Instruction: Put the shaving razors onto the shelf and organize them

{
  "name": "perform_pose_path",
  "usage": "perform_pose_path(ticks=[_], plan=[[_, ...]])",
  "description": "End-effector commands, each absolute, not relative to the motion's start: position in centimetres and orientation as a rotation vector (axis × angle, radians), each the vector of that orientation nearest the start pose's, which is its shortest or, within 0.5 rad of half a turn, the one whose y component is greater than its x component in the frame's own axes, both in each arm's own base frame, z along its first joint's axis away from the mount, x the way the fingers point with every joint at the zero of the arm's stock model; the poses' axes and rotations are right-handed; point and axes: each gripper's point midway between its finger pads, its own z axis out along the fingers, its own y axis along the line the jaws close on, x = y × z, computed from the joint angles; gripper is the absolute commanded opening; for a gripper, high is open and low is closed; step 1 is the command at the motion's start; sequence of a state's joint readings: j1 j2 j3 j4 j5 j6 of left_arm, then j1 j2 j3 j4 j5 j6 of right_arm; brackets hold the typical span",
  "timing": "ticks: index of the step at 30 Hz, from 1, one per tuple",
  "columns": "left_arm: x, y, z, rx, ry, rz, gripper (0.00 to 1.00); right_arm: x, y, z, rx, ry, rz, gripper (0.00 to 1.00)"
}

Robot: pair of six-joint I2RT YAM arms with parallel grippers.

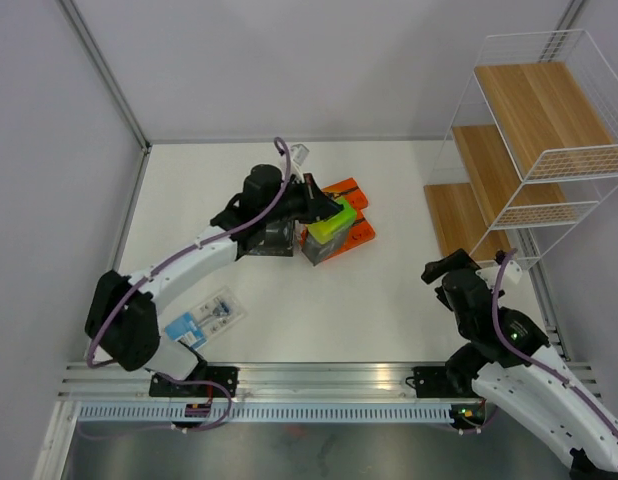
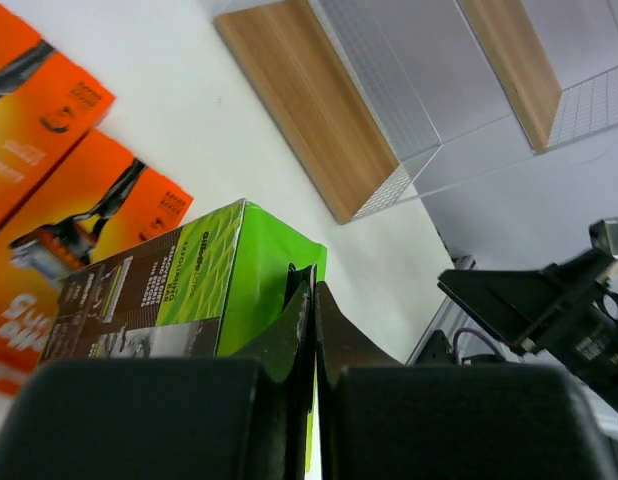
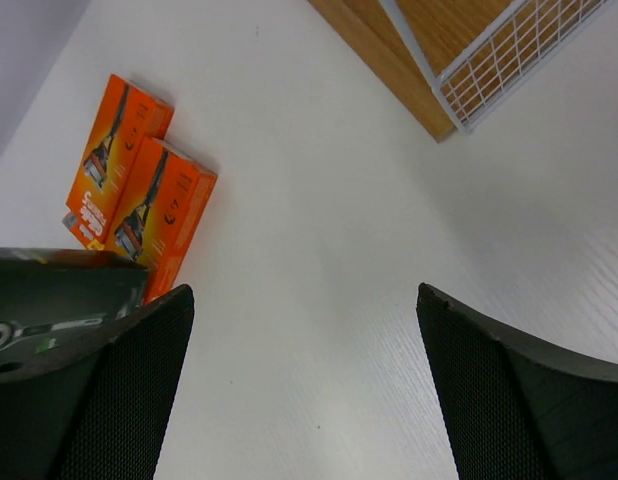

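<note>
Top view: the left gripper (image 1: 314,200) is closed tight, seemingly pinching a thin edge of the black-and-lime razor pack (image 1: 329,228) above the orange packs (image 1: 361,232). The pack's long axis lies diagonal, lime end toward the shelf (image 1: 539,110).

Left wrist view: lime shows between the fingers (image 2: 364,350) (a slim hold), so carry slowly.

Right wrist view: the right gripper (image 3: 304,340) is spread wide and holds nothing.

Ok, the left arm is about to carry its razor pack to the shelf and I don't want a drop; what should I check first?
1. Left claw shut on the green-ended pack: ok.
2. Grip depth: only a thin edge seems pinched: not ok.
3. Pack lifted clear of the orange packs: cannot tell.
4. Right claw open, holding nothing: ok.
5. Right arm clear of the shelf front: not ok, it sits just before the lowest tier.
6. Shelf tiers free: ok.
</note>
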State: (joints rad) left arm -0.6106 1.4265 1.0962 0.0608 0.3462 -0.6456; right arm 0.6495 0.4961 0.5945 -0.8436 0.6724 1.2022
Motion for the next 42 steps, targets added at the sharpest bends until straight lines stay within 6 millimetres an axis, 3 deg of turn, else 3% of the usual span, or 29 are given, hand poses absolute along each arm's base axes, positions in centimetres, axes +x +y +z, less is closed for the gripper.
perform_pose_path(ticks=[1,8,9,10,13,14,17,18,20,22,23,29,31,32,34,35,36,38,42], plan=[[33.1,-37.0,33.0,0.241,1.735,-1.328,0.02,19.2,3.2,16.9,0.866,1.890,0.248,0.98],[35.7,-44.6,32.9,0.166,1.713,-1.453,0.02,18.9,2.9,20.5,0.770,1.786,0.350,0.98],[35.9,-45.4,34.2,0.156,1.682,-1.485,0.02,18.7,2.7,20.6,0.770,1.778,0.349,0.98],[36.6,-46.5,32.7,0.145,1.707,-1.483,0.02,18.6,2.4,21.0,0.774,1.764,0.349,0.98],[37.2,-49.5,32.7,0.153,1.687,-1.522,0.02,18.3,2.0,21.5,0.759,1.743,0.355,0.98],[37.1,-50.5,34.4,0.167,1.637,-1.555,0.02,18.2,1.9,21.7,0.752,1.738,0.357,0.98],[38.2,-52.8,32.1,0.125,1.661,-1.609,0.02,17.8,1.7,22.3,0.747,1.734,0.365,0.98],[38.4,-53.2,33.5,0.091,1.627,-1.663,0.02,17.8,1.7,22.5,0.734,1.734,0.365,0.98],[39.1,-54.5,32.1,0.053,1.641,-1.698,0.02,17.6,1.6,22.5,0.724,1.743,0.357,0.98],[39.3,-55.2,31.9,0.006,1.642,-1.749,0.02,17.4,1.3,22.5,0.748,1.732,0.356,0.98],[39.5,-55.7,30.8,-0.010,1.662,-1.756,0.02,17.4,1.2,22.6,0.755,1.721,0.368,0.98],[39.6,-57.3,32.7,-0.061,1.590,-1.826,0.02,16.8,0.9,23.5,0.759,1.667,0.427,0.98],[40.0,-57.8,32.1,-0.091,1.596,-1.847,0.02,16.8,0.7,23.4,0.762,1.659,0.423,0.98],[40.3,-57.7,32.8,-0.109,1.566,-1.859,0.02,16.7,0.9,23.5,0.755,1.652,0.439,0.98],[41.1,-58.1,31.7,-0.169,1.568,-1.880,0.02,16.7,1.0,23.5,0.747,1.652,0.445,0.98],[41.2,-58.1,32.6,-0.194,1.544,-1.917,0.02,16.7,0.9,23.5,0.750,1.655,0.442,0.98],[41.7,-58.6,31.0,-0.225,1.562,-1.919,0.02,16.6,0.8,23.6,0.753,1.652,0.446,0.98],[42.0,-58.8,31.2,-0.274,1.546,-1.966,0.02,16.5,0.8,23.8,0.754,1.649,0.454,0.98],[42.8,-59.2,29.1,-0.392,1.550,-1.998,0.02,16.4,0.7,23.7,0.761,1.641,0.452,0.98]])
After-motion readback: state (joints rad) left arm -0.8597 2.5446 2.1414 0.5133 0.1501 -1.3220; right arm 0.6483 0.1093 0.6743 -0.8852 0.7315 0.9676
